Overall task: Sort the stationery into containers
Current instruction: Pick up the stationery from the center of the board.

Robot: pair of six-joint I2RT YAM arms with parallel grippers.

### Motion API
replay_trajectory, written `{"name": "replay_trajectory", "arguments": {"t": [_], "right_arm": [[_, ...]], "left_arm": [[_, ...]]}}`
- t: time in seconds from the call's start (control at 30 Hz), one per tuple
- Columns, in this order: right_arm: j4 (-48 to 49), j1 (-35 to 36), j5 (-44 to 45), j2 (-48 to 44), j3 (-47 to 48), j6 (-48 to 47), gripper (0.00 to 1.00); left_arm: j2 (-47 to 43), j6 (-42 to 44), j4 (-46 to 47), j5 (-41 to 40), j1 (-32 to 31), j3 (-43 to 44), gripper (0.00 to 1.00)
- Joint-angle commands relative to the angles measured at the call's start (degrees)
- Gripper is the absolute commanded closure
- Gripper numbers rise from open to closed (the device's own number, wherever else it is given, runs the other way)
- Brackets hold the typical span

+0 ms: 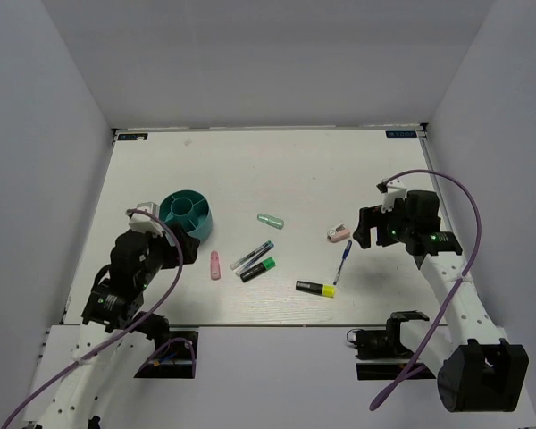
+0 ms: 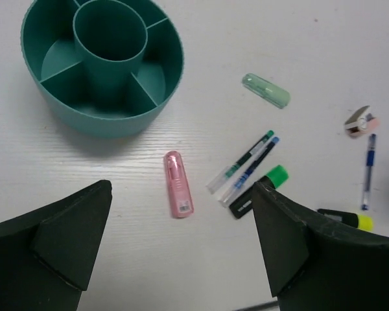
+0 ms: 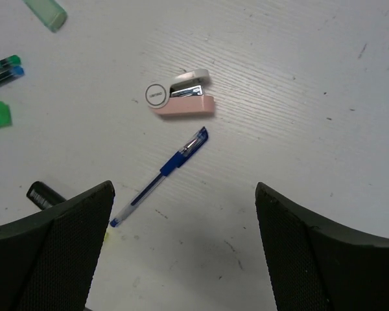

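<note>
Teal organiser (image 2: 97, 123) looks empty, ahead-left of my left claw (image 2: 181, 259), which gapes wide with nothing in it. Pink stub (image 2: 178, 184) lies centred just ahead, so that's the first pick I reckon, and it needs a straight drop. Right claw (image 3: 181, 246), open and empty too, hovers over the blue pen (image 3: 161, 176).

White wood-grain tabletop (image 1: 313, 170), faint scuffs. Pale grey left wall (image 1: 36, 179), far wall (image 1: 268, 54) and right wall (image 1: 509, 125) boxing it in. Soft even light, weak shadows.
</note>
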Motion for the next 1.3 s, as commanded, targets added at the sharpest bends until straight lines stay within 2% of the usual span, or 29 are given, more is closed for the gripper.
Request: {"name": "replay_trajectory", "arguments": {"t": [0.0,0.13,0.17,0.23,0.33,0.37,0.43,0.47,0.5,0.53,0.57,0.6,0.63,0.67,0.7,0.73,0.77,0.8,0.83,0.87,0.93,0.97,1.27], "right_arm": [[-1.8,-0.1,-5.4,-0.7,1.5,0.8,0.1],[-2.7,0.1,-10.8,-0.4,1.3,-2.9,0.1],[-2.8,0.1,-11.6,-0.2,1.3,-4.2,0.1],[-3.7,0.2,-12.4,0.1,1.8,-4.4,0.11],[-4.3,0.1,-12.1,0.6,2.6,-4.8,0.14],[-4.3,0.1,-11.7,0.4,2.6,-5.1,0.16],[-4.8,0.3,-11.1,0.7,2.7,-5.6,0.43],[-5.2,0.1,-11.1,1.8,3.0,-5.6,0.66],[-6.1,0.1,-11.1,2.1,3.4,-5.7,1.0],[-6.8,0.3,-11.1,2.7,4.8,-5.2,1.0],[-7.8,0.2,-12.3,4.0,5.6,-5.4,0.98],[-8.2,0.2,-12.3,4.0,5.6,-5.7,0.69],[-8.6,0.3,-12.3,4.3,6.2,-5.7,0.28],[-8.6,0.3,-12.3,4.3,6.2,-5.7,0.28],[-8.7,0.5,-12.3,4.4,6.1,-5.9,0.22],[-8.4,0.4,-11.6,4.3,6.2,-5.8,0.17],[-8.5,0.3,-10.8,4.3,6.0,-5.5,0.18],[-8.3,0.4,-10.3,4.3,6.3,-5.4,0.22],[-8.3,0.5,-9.3,4.6,6.5,-4.9,0.37],[-8.2,0.2,-9.1,4.6,7.0,-4.5,0.44],[-8.9,0.3,-9.4,4.6,7.1,-4.4,0.53],[-8.8,0.4,-9.5,4.5,6.5,-4.3,0.54],[-8.5,0.1,-8.9,2.5,5.0,-4.8,0.53]], "left_arm": [[-0.9,-2.4,-8.3,4.2,0.0,3.5,0.0],[1.5,-1.4,-10.7,6.2,0.1,7.5,0.13],[3.3,-1.1,-10.4,7.1,0.1,7.6,0.21],[7.6,-1.2,-9.9,10.2,0.1,8.1,0.28],[13.0,-1.5,-8.0,13.0,-0.2,8.2,0.49],[13.6,-1.4,-7.1,13.9,-0.5,8.5,0.65],[17.1,-1.4,-6.6,13.3,-3.2,8.9,0.78],[18.1,-1.2,-6.9,11.2,-4.3,10.2,0.84],[19.9,-0.8,-7.7,10.4,-6.7,10.7,0.94],[20.9,-0.8,-7.8,7.7,-9.7,11.0,0.96],[24.3,-1.5,-8.6,3.8,-14.9,12.4,0.96],[24.3,-1.7,-9.0,3.7,-15.0,12.5,0.96],[26.3,-3.4,-9.7,-3.1,-22.8,13.3,0.91],[28.3,-3.4,-9.7,-5.6,-22.9,13.7,0.91],[29.3,-4.9,-10.5,-11.2,-24.8,14.0,0.68],[30.3,-5.8,-11.5,-14.0,-30.7,14.8,0.55],[33.9,-7.9,-12.1,-17.0,-32.6,15.5,0.43],[35.4,-9.3,-13.6,-24.9,-34.1,16.0,0.33],[38.0,-13.1,-14.7,-26.8,-35.2,16.6,0.26],[39.4,-14.3,-15.1,-28.1,-37.3,17.0,0.24],[43.7,-17.5,-14.6,-29.7,-37.7,17.0,0.23],[44.6,-18.1,-14.1,-29.7,-37.9,16.7,0.23],[52.6,-21.0,-6.4,-32.7,-35.2,15.5,0.25]]}}
